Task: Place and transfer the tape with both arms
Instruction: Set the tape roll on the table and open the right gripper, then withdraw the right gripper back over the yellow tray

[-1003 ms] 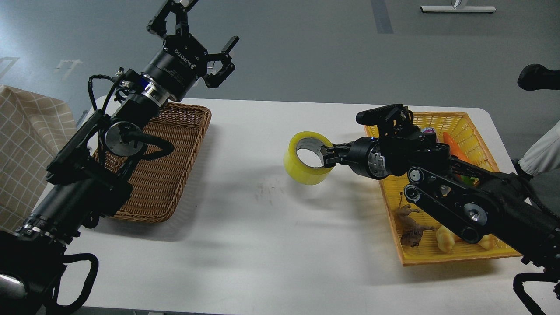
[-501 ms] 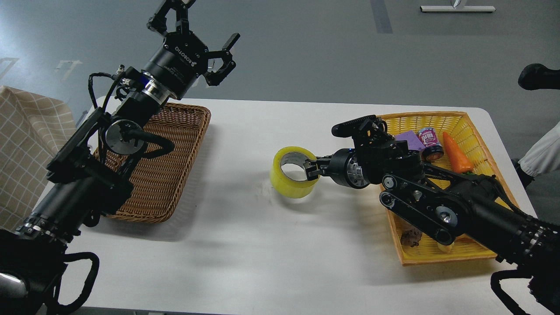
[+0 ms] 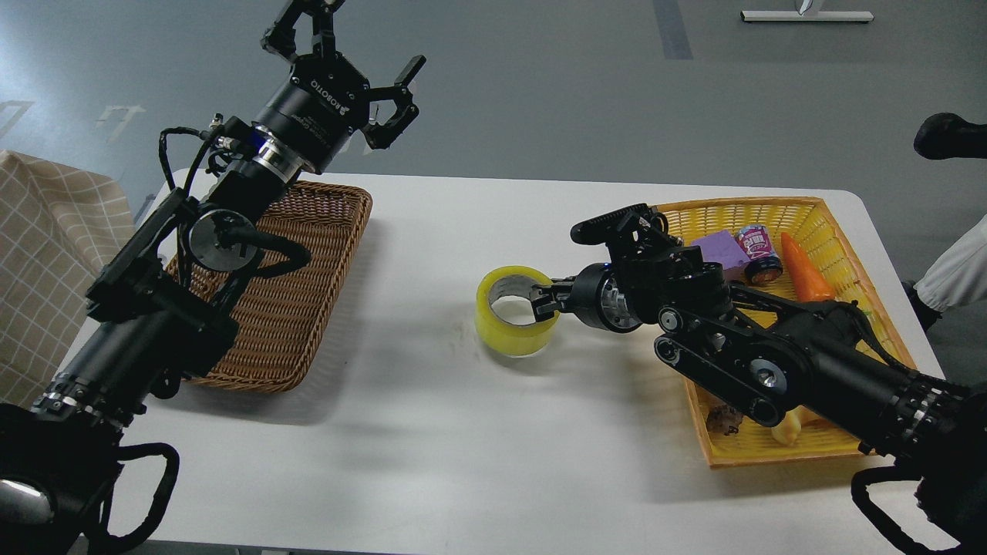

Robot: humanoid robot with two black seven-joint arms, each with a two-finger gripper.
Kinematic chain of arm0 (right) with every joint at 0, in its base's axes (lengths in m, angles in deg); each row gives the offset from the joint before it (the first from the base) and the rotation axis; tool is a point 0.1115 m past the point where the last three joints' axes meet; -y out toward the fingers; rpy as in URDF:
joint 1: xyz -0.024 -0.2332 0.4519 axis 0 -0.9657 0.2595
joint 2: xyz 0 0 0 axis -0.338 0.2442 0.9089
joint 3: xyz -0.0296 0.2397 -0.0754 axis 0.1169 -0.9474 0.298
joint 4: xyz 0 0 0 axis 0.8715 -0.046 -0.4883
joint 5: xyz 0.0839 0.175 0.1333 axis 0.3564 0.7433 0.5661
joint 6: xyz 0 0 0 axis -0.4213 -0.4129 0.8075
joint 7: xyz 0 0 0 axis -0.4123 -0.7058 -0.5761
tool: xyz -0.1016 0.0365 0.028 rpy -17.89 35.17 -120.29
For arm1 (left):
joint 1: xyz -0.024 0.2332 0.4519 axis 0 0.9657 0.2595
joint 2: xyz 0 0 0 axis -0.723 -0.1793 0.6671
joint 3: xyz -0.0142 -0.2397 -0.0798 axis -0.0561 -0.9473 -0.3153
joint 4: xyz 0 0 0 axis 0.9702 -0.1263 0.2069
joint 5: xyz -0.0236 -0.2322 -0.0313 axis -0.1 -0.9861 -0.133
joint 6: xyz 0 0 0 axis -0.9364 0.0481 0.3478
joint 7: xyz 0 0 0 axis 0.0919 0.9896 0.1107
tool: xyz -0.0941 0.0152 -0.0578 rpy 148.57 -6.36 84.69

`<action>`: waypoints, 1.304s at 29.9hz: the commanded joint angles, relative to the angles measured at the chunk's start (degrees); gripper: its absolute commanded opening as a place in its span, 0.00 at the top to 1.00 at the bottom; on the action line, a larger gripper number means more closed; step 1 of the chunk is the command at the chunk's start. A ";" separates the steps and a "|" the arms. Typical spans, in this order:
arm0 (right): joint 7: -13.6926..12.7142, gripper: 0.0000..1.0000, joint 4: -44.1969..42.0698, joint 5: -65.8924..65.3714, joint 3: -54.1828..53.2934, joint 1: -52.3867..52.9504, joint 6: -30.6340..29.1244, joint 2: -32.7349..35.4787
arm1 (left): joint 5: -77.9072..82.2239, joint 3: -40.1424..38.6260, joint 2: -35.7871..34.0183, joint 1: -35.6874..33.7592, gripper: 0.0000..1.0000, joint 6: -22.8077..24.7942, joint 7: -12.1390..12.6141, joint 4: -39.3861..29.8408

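Observation:
The yellow tape roll (image 3: 514, 331) with a grey-white core sits near the middle of the white table (image 3: 432, 432), its hole facing up. My right gripper (image 3: 542, 301) is shut on the roll's right wall, one finger inside the core, and holds it at or just above the tabletop. My left gripper (image 3: 343, 46) is open and empty, raised high beyond the table's far left edge, far from the tape.
A brown wicker basket (image 3: 308, 308) lies under my left arm at the left. A yellow basket (image 3: 848, 247) at the right holds a purple block, a can (image 3: 757, 245), an orange carrot (image 3: 803, 270) and other toys. A checked cloth (image 3: 46, 254) hangs at the far left.
My right gripper has carried the tape leftward and down, from above the table beside the yellow basket to the table's middle. The left arm has barely moved.

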 commanded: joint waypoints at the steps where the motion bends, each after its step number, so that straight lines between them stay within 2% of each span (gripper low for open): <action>1: 0.00 0.72 0.00 0.00 0.23 -0.05 0.00 -0.10 | -0.01 0.00 -0.05 -0.01 0.02 0.00 0.00 -0.01; 3: 0.00 0.68 0.00 0.00 0.23 -0.05 0.00 -0.45 | -0.01 0.00 -0.05 -0.01 0.02 0.00 0.00 -0.01; 8: 0.00 0.67 -0.08 0.09 0.23 -0.05 0.00 -0.81 | -0.01 0.00 -0.31 -0.01 0.02 0.00 0.00 -0.01; 10: 0.00 0.58 0.00 0.09 0.66 -0.05 0.00 -0.81 | -0.01 -0.09 -0.40 -0.01 0.02 0.00 0.00 -0.09; 11: 0.00 0.58 0.00 0.09 0.67 -0.05 0.00 -0.81 | -0.01 -0.09 -0.40 -0.01 0.02 0.00 0.00 -0.09; 12: 0.00 0.53 0.00 0.09 0.93 -0.05 0.00 -0.81 | -0.01 -0.09 -0.49 -0.01 0.02 0.00 0.00 -0.36; 14: 0.00 0.36 0.18 0.27 0.84 0.04 0.00 -0.90 | -0.01 -0.09 -0.57 0.08 0.02 0.00 0.00 -0.97; 15: 0.00 0.20 0.18 0.27 0.58 0.12 0.00 -0.90 | -0.01 -0.09 -0.66 0.08 0.02 0.00 0.00 -1.06; 19: -0.09 0.04 0.36 0.79 -0.73 0.56 0.00 -0.81 | 0.08 -0.09 -0.57 0.08 0.02 0.00 0.09 -1.06; 25: 0.00 0.00 0.88 0.97 -8.99 0.21 0.00 0.33 | 0.17 0.09 -0.75 0.26 0.02 0.00 0.09 -1.06; 29: 0.00 0.00 1.06 1.41 -20.92 -0.31 0.00 0.42 | 0.17 0.09 -0.93 0.34 0.02 0.00 0.09 -0.97; 33: 0.17 0.00 1.59 3.08 -26.39 -0.23 0.00 0.77 | 0.26 0.09 -0.93 0.34 0.02 0.00 0.09 -0.97; 37: 2.98 0.00 5.62 3.96 -30.96 -0.31 0.00 3.58 | 0.26 0.18 -1.01 0.34 0.02 0.00 0.09 -0.54; 38: 5.33 0.00 6.85 4.83 -32.45 -0.58 0.00 4.72 | 0.26 0.18 -1.01 0.34 0.02 0.00 0.09 -0.53; 39: 6.58 0.00 7.30 5.45 -33.25 -0.84 0.00 5.16 | 0.26 0.18 -1.01 0.34 0.02 0.00 0.09 -0.53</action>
